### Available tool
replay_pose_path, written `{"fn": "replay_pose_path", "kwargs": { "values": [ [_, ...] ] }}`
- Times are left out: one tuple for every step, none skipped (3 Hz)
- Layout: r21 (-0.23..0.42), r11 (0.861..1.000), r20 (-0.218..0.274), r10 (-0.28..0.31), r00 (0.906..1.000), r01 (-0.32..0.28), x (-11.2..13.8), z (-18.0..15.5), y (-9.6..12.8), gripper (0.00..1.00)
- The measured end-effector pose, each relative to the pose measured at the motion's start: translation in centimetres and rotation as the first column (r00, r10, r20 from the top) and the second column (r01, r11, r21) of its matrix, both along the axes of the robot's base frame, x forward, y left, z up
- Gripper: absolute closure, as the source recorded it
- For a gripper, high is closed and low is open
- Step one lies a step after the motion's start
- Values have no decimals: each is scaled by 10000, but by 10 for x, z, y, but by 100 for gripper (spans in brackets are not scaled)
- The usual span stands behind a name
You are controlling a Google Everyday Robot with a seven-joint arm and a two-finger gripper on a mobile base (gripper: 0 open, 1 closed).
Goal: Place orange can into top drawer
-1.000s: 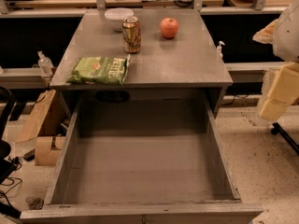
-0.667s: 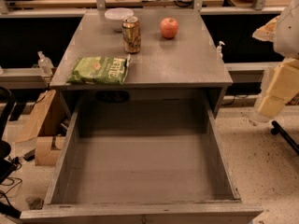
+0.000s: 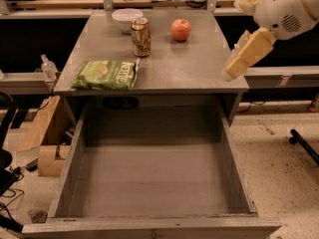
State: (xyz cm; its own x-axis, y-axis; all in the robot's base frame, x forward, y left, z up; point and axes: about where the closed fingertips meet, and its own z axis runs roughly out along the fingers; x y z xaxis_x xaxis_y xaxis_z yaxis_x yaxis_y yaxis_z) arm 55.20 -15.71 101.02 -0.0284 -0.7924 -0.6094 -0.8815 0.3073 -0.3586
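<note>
The orange can [image 3: 141, 36] stands upright about halfway back on the grey cabinet's top [image 3: 194, 66], left of centre. The top drawer [image 3: 154, 183] is pulled fully open below it, and nothing lies in it. My gripper [image 3: 230, 72] is the cream end of the arm at the upper right. It hangs over the cabinet's right edge, well to the right of the can and apart from it. It holds nothing that I can see.
A reddish apple [image 3: 181, 29] sits right of the can. A white bowl [image 3: 127, 18] is just behind the can. A green chip bag [image 3: 106, 74] lies at the front left of the top. Cardboard boxes [image 3: 42, 133] and cables are on the floor at the left.
The arm has moved in from the right edge, up and left to the cabinet's right side. The can, apple, bag and drawer have not moved.
</note>
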Motion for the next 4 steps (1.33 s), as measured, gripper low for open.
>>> {"fn": "replay_pose_path", "kwargs": {
  "values": [
    [2344,9700,1111,388,9930,-642,39,12,39,0],
    [4036,9095,1837,256,9827,-991,68,19,83,0],
    [4416,8937,2320,-287,9723,-790,83,35,88,0],
    [4377,8957,2299,-271,9728,-785,82,34,87,0]
  ]
}}
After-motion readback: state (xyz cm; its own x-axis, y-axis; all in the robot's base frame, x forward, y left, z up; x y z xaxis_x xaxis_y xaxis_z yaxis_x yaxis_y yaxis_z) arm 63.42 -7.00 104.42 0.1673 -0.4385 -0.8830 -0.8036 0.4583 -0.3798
